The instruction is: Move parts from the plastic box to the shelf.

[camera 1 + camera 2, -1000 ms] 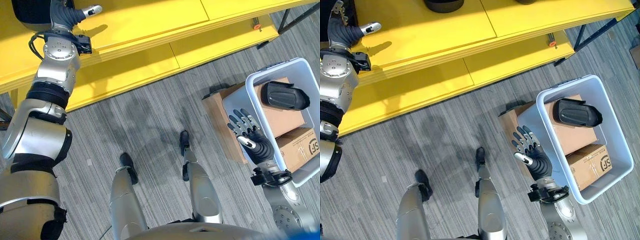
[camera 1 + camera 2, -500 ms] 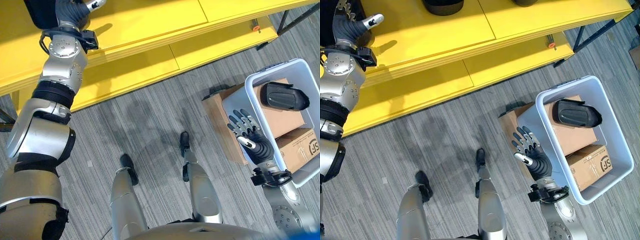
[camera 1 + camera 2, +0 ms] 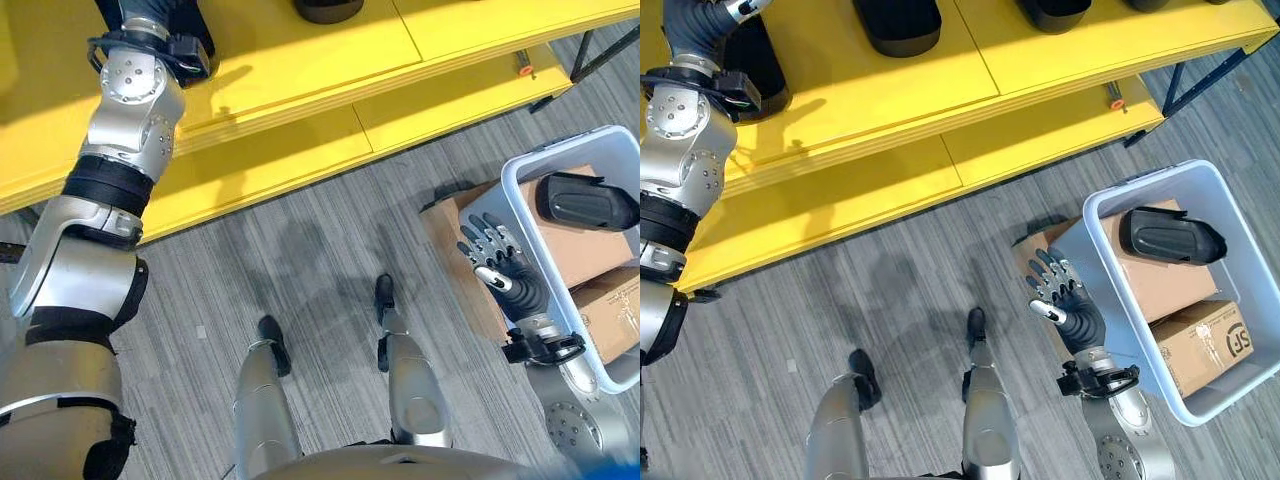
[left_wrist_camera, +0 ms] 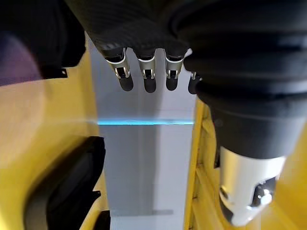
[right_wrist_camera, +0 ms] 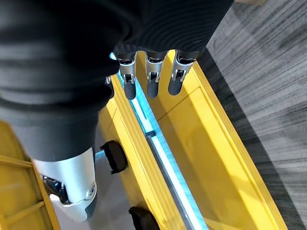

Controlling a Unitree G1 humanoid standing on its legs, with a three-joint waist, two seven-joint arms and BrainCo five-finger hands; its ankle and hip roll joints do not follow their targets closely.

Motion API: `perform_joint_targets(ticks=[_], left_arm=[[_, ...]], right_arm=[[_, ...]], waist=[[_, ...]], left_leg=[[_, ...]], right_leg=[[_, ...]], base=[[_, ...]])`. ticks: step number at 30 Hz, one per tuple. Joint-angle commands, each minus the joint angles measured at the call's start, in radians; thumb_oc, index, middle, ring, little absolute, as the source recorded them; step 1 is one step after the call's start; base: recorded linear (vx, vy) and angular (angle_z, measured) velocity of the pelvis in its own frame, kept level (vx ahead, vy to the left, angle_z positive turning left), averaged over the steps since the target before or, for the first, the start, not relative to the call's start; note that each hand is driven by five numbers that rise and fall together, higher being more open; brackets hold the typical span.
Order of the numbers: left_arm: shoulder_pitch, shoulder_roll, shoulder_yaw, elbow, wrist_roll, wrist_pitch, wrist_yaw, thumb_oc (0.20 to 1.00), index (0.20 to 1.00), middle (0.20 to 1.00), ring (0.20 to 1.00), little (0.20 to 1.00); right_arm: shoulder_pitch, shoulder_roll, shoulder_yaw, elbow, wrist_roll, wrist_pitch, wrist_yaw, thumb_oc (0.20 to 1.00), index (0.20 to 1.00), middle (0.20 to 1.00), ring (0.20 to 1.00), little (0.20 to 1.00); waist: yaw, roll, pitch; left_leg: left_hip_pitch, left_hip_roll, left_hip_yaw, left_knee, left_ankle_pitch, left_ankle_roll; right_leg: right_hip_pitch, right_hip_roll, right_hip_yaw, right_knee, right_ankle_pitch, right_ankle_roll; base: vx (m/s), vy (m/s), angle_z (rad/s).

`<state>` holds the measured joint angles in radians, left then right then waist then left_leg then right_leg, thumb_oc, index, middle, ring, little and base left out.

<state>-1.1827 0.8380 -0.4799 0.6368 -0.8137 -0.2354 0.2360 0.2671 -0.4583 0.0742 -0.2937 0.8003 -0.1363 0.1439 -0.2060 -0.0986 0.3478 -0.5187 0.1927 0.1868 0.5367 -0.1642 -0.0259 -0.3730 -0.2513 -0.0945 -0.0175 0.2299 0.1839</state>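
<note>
A black part (image 3: 1170, 237) lies on cardboard inside the pale plastic box (image 3: 1120, 280) on the floor at the right. My right hand (image 3: 1060, 290) hovers just outside the box's near wall, fingers (image 5: 151, 79) spread and straight, holding nothing. My left arm reaches up over the yellow shelf (image 3: 840, 110) at the upper left. There my left hand (image 3: 702, 25) is open, its fingers (image 4: 146, 79) straight with nothing between them. A black part (image 3: 752, 62) rests on the shelf right beside that hand, also seen in the left wrist view (image 4: 64, 191).
Four more black parts (image 3: 898, 25) (image 3: 1050, 12) sit farther along the shelf top. A lower yellow shelf board (image 3: 1040, 130) carries a small orange item (image 3: 1117, 100). Cardboard boxes (image 3: 1210, 345) fill the plastic box's bottom; another carton (image 3: 1032, 250) stands against its outside. Grey carpet lies between.
The camera has tilted up, so more of the shelf top shows. My left hand has reached farther over the shelf. The right hand keeps its pose by the box.
</note>
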Motion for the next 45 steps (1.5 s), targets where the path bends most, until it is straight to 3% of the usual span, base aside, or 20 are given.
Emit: perform_joint_targets(ticks=[1,11,16,17,23,25,28,39,45], left_arm=[[0.041,0.067,0.124,-0.034,0.013,-0.069,-0.014,1.0,1.0,1.0,1.0,1.0],[0.434,0.07,0.304,-0.275,0.072,-0.066,-0.067,1.0,1.0,1.0,1.0,1.0],[0.651,0.033,0.389,-0.382,0.218,-0.043,-0.087,1.0,1.0,1.0,1.0,1.0],[0.784,-0.05,0.444,-0.441,0.239,-0.039,-0.102,1.0,1.0,1.0,1.0,1.0],[0.98,-0.185,0.489,-0.557,0.263,-0.024,-0.143,1.0,1.0,1.0,1.0,1.0],[1.079,-0.281,0.498,-0.597,0.237,-0.018,-0.174,1.0,1.0,1.0,1.0,1.0],[1.203,-0.328,0.497,-0.66,0.261,0.001,-0.208,1.0,1.0,1.0,1.0,1.0],[1.386,-0.355,0.485,-0.701,0.301,0.025,-0.26,1.0,1.0,1.0,1.0,1.0],[1.446,-0.291,0.493,-0.746,0.608,0.016,-0.219,1.0,1.0,1.0,1.0,1.0]], right_arm=[[-0.021,-0.061,-0.055,-0.01,-0.014,-0.047,0.01,1.0,1.0,1.0,1.0,1.0],[-0.008,-0.025,-0.076,-0.011,-0.035,-0.046,0.032,1.0,1.0,1.0,1.0,1.0],[0.002,-0.001,-0.092,-0.004,-0.057,-0.042,0.032,1.0,1.0,1.0,1.0,1.0],[-0.006,0.004,-0.099,-0.003,-0.095,-0.043,0.027,1.0,1.0,1.0,1.0,1.0],[-0.058,0.022,-0.091,0.036,-0.127,-0.043,0.001,1.0,1.0,1.0,1.0,1.0],[-0.104,0.023,-0.076,0.062,-0.165,-0.045,-0.014,1.0,1.0,1.0,1.0,1.0],[-0.166,0.014,-0.054,0.092,-0.211,-0.049,-0.037,1.0,1.0,1.0,1.0,1.0],[-0.248,0.039,0.026,0.158,-0.25,-0.057,-0.069,1.0,1.0,1.0,1.0,1.0],[-0.233,0.057,0.07,0.164,-0.217,-0.04,-0.05,1.0,1.0,1.0,1.0,1.0]], waist=[[0.01,-0.019,-0.029],[0.042,0.0,-0.06],[0.05,0.012,-0.087],[0.056,0.012,-0.1],[0.072,0.025,-0.123],[0.086,0.031,-0.139],[0.107,0.039,-0.161],[0.151,0.043,-0.21],[0.164,0.044,-0.242]], left_leg=[[-0.096,0.002,-0.063,0.113,-0.078,-0.041],[0.02,-0.006,-0.069,-0.02,0.007,-0.063],[0.096,-0.001,-0.072,-0.112,0.057,-0.077],[0.132,0.004,-0.058,-0.165,0.106,-0.072],[0.207,0.025,-0.051,-0.248,0.142,-0.081],[0.245,0.034,-0.05,-0.29,0.158,-0.085],[0.288,0.039,-0.052,-0.337,0.169,-0.084],[0.347,0.013,-0.076,-0.425,0.189,-0.075],[0.394,0.009,-0.072,-0.458,0.186,-0.074]], right_leg=[[0.093,-0.056,-0.012,-0.012,-0.08,0.044],[0.157,-0.046,-0.029,-0.005,-0.102,0.022],[0.195,-0.036,-0.04,0.0,-0.127,0.01],[0.199,-0.034,-0.044,0.007,-0.127,-0.002],[0.237,-0.015,-0.056,0.007,-0.153,-0.012],[0.261,-0.006,-0.066,0.006,-0.167,-0.015],[0.298,0.001,-0.079,-0.002,-0.183,-0.019],[0.364,-0.009,-0.121,-0.031,-0.187,-0.01],[0.398,-0.013,-0.127,-0.042,-0.192,-0.003]], base=[[-0.02,-0.046,0.06],[0.0,-0.043,0.03],[0.06,-0.054,0.02],[0.04,-0.076,0.04],[0.08,-0.029,0.02],[0.09,-0.026,0.07],[0.15,-0.017,0.06],[0.07,0.012,0.16],[0.07,0.011,0.03]])
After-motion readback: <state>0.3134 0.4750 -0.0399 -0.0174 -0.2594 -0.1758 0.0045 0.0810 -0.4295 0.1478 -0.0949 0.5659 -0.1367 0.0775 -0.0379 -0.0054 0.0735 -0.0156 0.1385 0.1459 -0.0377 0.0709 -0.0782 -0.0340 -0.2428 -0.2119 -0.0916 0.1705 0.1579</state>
